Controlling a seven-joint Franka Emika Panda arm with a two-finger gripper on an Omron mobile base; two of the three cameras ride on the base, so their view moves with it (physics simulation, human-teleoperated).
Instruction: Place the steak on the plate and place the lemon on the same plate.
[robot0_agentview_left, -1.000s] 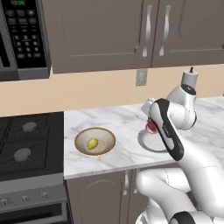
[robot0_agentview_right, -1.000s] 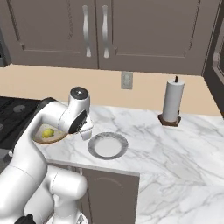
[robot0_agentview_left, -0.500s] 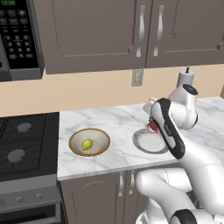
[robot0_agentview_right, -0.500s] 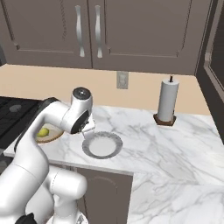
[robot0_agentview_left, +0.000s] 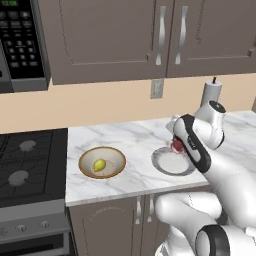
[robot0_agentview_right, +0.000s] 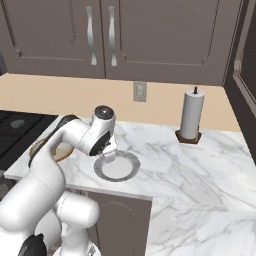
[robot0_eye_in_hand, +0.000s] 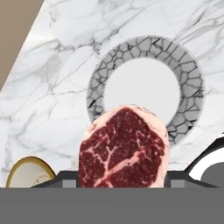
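The marble counter (robot0_agentview_left: 125, 142) is the biggest thing here. On the far side of it, near the wall, stands a paper towel roll (robot0_agentview_right: 191, 114). The plate (robot0_agentview_left: 165, 165) lies flat close to the counter's front edge. A tan bowl (robot0_agentview_left: 112, 169) sits near the front edge too, towards the counter's stove end, well apart from the plate. The gripper (robot0_agentview_left: 176, 145) hangs over the plate's rim and is closed on the steak (robot0_eye_in_hand: 123, 151), holding it up in the air above the plate. The lemon (robot0_agentview_left: 100, 165) lies in the middle of the bowl.
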